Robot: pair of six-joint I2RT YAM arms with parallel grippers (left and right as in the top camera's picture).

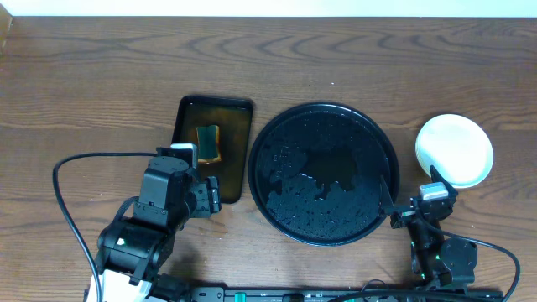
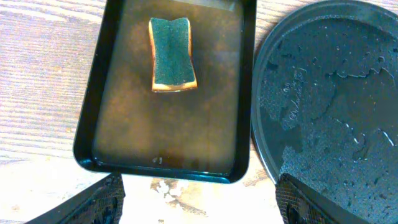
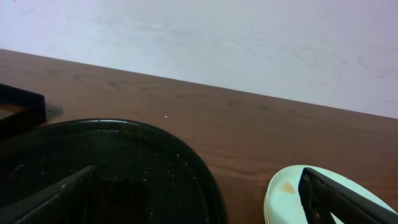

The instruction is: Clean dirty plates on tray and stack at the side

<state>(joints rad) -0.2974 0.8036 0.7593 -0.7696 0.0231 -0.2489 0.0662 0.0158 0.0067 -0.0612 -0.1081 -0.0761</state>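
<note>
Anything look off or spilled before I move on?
Two things. The top plate of the stack beside the round tray seems to carry a faint brown mark near its rim in the right wrist view. Small white specks lie just outside the sponge tray.

The brown wood-grain tabletop (image 1: 101, 84) carries a large round black tray (image 1: 325, 105), wet with droplets, slightly right of its middle. Taking that tray as the dial's centre, a smaller rectangular tray (image 1: 216, 100) lies just beside it at 9 o'clock, apart by a narrow gap. Pale plates (image 1: 454, 149) sit stacked near 3 o'clock, clear of the rim. Whitish flecks (image 2: 163, 186) lie on the wood at the rectangular tray's 6 o'clock edge, and a black cable (image 1: 59, 168) loops at 8 o'clock.
</note>
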